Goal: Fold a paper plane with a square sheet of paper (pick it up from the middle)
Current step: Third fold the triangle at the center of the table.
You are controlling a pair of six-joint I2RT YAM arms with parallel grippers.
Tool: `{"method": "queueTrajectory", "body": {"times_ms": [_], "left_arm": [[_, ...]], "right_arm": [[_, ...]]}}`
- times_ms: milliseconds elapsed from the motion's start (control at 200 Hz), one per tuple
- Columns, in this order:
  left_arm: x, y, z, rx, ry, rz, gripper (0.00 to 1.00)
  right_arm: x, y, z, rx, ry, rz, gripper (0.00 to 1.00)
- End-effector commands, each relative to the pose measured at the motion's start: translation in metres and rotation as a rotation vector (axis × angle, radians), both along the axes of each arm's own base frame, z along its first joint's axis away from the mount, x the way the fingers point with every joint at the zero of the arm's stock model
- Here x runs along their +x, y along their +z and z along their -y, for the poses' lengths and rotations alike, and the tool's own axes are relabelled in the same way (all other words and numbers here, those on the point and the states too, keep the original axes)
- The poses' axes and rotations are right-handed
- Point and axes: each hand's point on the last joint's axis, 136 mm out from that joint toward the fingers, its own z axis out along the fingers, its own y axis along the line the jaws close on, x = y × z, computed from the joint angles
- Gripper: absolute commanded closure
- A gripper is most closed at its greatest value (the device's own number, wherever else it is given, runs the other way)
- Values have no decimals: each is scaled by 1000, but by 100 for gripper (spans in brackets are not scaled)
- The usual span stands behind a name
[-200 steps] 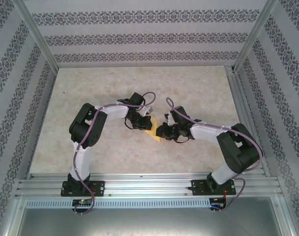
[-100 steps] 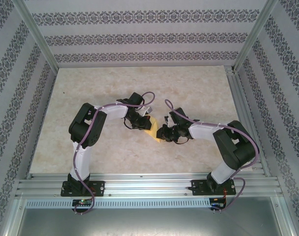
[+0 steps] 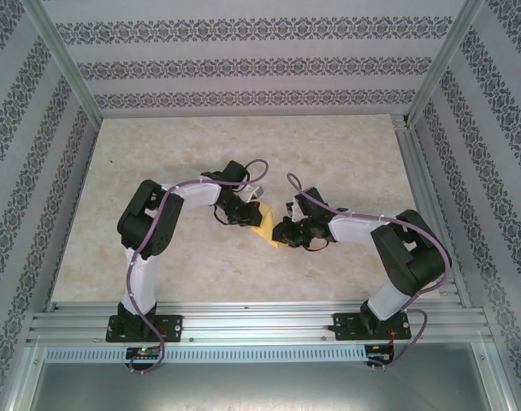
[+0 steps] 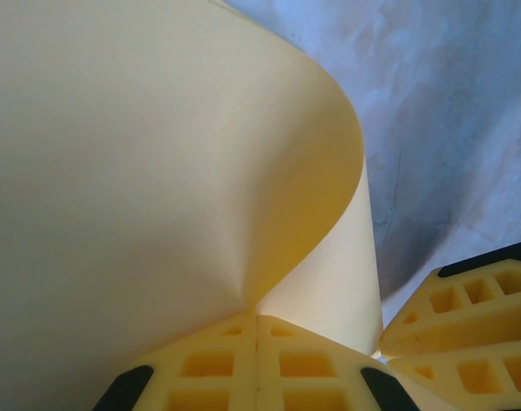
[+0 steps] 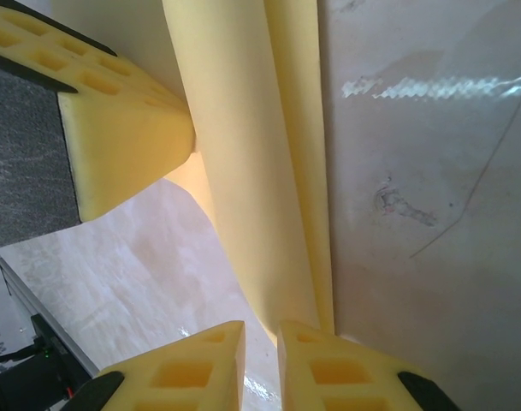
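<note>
Standing bolted on the aluminium rail along the near edge of the table, with the left arm toward that edge's left end and the right arm toward its right end. Bending both elbows outward and reaching both wrists inward, meeting a little nearer than the table's middle and well apart from every corner.

Holding the right gripper slightly open at the nearer end of the square sheet of paper. Holding its yellow pads close together, with just a thin slit between them in the right wrist view, and having the narrowing end of the sheet behind the right-hand finger. Holding that sheet off the table surface, curled and seemingly doubled over lengthwise rather than lying flat, and stretching it away from the right gripper as a pale-yellow band.

Pinching the farther end with the left gripper, pads pressing fully together on the paper in the left wrist view, with the sheet billowing up from the nip in a broad curve. Pointing the two grippers at each other, fingertips just beside one another at the paper's lower corner.

Stretching on as marbled tabletop to the far edge, and closing off behind that edge with patterned walls.
</note>
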Motion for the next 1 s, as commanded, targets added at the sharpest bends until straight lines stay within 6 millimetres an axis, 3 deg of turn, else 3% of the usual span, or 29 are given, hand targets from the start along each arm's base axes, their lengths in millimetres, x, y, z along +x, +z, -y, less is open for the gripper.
{"method": "queueTrajectory", "body": {"times_ms": [0,540,834,999], "left_arm": [[0,1,-9,15,-8,15,100],[2,-9,-9,32,-6,5,99],[2,-20,-12,51,1,-10,99],[0,-27,-14,70,-5,-22,99]], "right_arm": [[-3,-2,-5,7,36,0,82],[-6,-13,-1,-41,42,-21,82],[-17,-36,13,-121,31,-79,82],[-16,-38,14,-130,26,-83,82]]}}
